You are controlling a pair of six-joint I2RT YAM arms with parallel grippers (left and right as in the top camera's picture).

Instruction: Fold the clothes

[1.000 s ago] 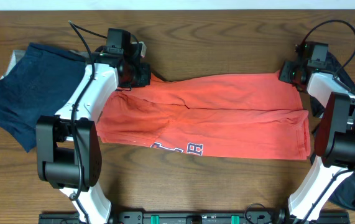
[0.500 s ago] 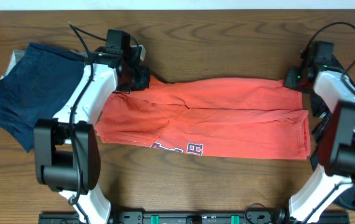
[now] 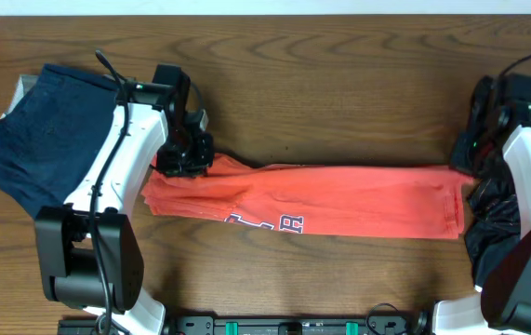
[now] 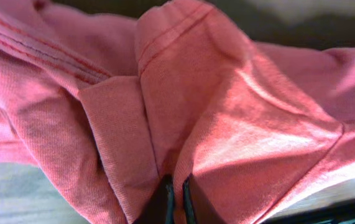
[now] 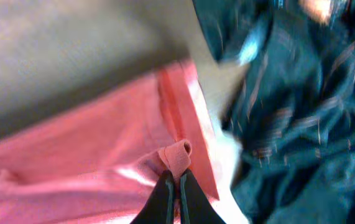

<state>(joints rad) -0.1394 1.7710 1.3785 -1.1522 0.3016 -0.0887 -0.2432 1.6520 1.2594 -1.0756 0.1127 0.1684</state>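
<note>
T-shirt [image 3: 339,195] first: the coral-red one lies as a long band across the middle of the table [image 3: 339,74], running from 9 o'clock to 3 o'clock, with its block lettering along the near edge. We hold it at both ends. The left gripper [image 3: 186,160] sits at the 9 o'clock end, and its wrist view shows the jaws closed tight on a bunched fold of red cloth. The right gripper [image 3: 471,166] is at the 3 o'clock end, jaws pinched on a small roll of the hem.

A navy pile [image 3: 42,130] waits at 10 o'clock, well apart from the shirt, while a black garment [image 3: 493,219] lies at 3 to 4 o'clock, just off the shirt's right end.

We judge this to be the lengthwise fold – far edge brought toward the near one, roughly halfway through this 1 garment. Next, we think both grippers should lower the held edge evenly onto the near edge, keep the cloth taut between the 2 ends, then let go – without dragging the black garment along.
</note>
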